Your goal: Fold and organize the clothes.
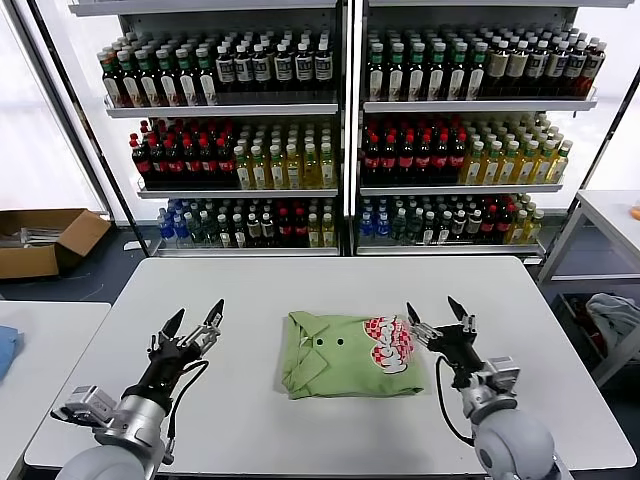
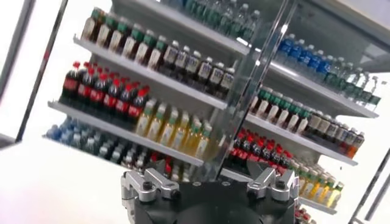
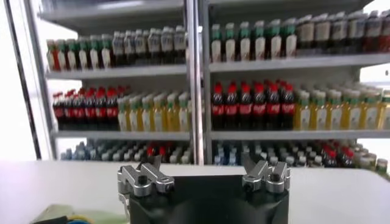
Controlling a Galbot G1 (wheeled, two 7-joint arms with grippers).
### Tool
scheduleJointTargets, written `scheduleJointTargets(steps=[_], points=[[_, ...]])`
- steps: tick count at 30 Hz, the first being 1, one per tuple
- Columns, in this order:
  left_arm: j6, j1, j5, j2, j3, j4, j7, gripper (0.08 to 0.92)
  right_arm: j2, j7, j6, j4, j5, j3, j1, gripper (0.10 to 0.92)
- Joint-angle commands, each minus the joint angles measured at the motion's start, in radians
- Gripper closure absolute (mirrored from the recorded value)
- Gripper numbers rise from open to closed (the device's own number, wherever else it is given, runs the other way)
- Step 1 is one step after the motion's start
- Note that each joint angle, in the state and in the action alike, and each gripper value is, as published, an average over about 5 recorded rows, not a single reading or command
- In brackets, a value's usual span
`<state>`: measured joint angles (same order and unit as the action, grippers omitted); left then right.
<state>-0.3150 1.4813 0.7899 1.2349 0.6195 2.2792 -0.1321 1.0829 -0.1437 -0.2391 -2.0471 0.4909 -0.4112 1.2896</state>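
Observation:
The clothes are one light green polo shirt (image 1: 345, 355), lying folded into a compact rectangle at the middle of the white table (image 1: 250, 290). Its collar and dark buttons face left and a red-and-white printed patch (image 1: 390, 345) sits on its right part. My left gripper (image 1: 195, 320) hovers open to the left of the shirt, fingers pointing up and away, holding nothing. On the other side, my right gripper (image 1: 437, 312) is open just beside the shirt's right edge, also empty. A corner of the green cloth (image 3: 52, 214) shows in the right wrist view.
Tall shelves of bottled drinks (image 1: 340, 130) stand behind the table. A cardboard box (image 1: 45, 240) lies on the floor at the left. A second table (image 1: 40, 350) with a blue cloth (image 1: 6, 350) is at the left, and a grey-white bundle (image 1: 615, 320) at the right.

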Motion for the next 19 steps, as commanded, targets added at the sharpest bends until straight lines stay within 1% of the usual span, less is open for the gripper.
scheduleJointTargets(steps=[1, 5, 10, 15, 19], points=[[0.065, 0.099, -0.311, 0.11, 0.147, 0.007, 0.22, 0.177, 0.057, 0.201, 0.257, -0.053, -0.043, -0.264, 0.3, 0.203], [0.129, 0.129, -0.445, 0.157, 0.166, -0.028, 0.289, 0.177, 0.08, 0.237, 0.306, -0.079, -0.075, -0.283, 0.388, 0.203], [0.202, 0.153, -0.551, 0.206, 0.189, -0.056, 0.364, 0.177, 0.101, 0.256, 0.336, -0.111, -0.092, -0.298, 0.475, 0.203], [0.229, 0.155, -0.55, 0.237, 0.217, -0.056, 0.401, 0.177, 0.109, 0.289, 0.357, -0.132, -0.092, -0.312, 0.528, 0.203], [0.237, 0.159, -0.55, 0.249, 0.223, -0.045, 0.414, 0.177, 0.115, 0.305, 0.365, -0.142, -0.097, -0.311, 0.545, 0.203]])
